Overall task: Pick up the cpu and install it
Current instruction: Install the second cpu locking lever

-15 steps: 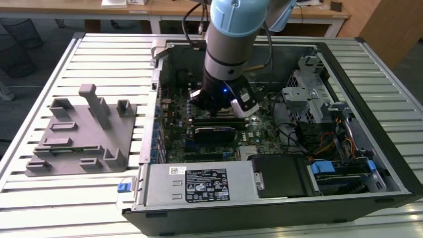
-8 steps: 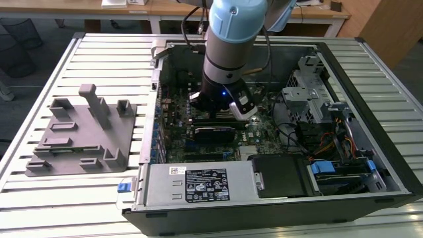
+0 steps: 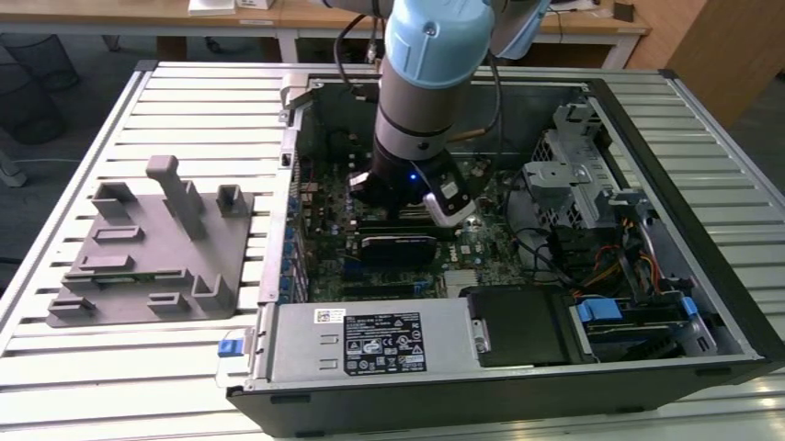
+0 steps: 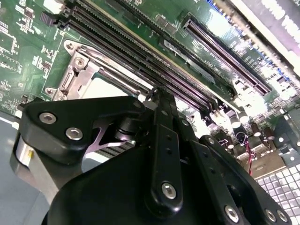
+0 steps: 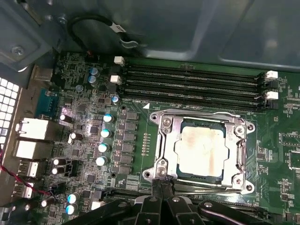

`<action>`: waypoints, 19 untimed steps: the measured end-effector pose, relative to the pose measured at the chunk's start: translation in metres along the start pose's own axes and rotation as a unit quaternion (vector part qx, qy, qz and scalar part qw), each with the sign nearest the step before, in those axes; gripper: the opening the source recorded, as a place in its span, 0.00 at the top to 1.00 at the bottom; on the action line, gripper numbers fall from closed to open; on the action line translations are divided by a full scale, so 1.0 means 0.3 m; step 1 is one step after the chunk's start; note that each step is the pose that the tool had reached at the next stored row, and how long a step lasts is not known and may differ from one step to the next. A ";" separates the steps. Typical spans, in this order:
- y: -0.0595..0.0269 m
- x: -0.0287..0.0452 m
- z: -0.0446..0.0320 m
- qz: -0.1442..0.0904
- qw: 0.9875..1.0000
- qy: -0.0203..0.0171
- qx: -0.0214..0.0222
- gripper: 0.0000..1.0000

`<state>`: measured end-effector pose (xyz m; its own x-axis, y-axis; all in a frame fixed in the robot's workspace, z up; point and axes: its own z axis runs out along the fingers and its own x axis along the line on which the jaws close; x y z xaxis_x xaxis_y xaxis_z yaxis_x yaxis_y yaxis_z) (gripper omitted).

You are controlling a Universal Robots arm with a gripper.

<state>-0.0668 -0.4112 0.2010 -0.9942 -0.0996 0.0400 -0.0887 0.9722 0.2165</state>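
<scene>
The cpu, a flat square chip with a pale, stained silver top, lies in its socket under the metal retention frame on the green motherboard. My gripper is low over the board, inside the open computer case. Its two black fingers are pressed together at the edge of the socket frame, beside the cpu and not on it. Nothing shows between the fingers. In the second wrist view the gripper points down at the frame, with a pale strip of the cpu beside it. The exterior view shows the gripper over the motherboard.
Empty memory slots run alongside the socket. A row of capacitors stands on its other side. A grey plastic tray with upright pegs lies on the slatted table at the exterior view's left. The power supply, drive cage and cables crowd the case.
</scene>
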 end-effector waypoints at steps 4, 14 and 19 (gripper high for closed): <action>-0.015 0.003 -0.002 0.000 1.000 0.000 -0.001 0.89; -0.026 0.022 0.007 0.000 1.000 0.000 -0.005 0.89; -0.027 0.035 0.017 -0.001 1.000 -0.001 -0.013 0.89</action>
<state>-0.0768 -0.4190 0.1948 -0.9942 -0.1006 0.0376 -0.0887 0.9665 0.2409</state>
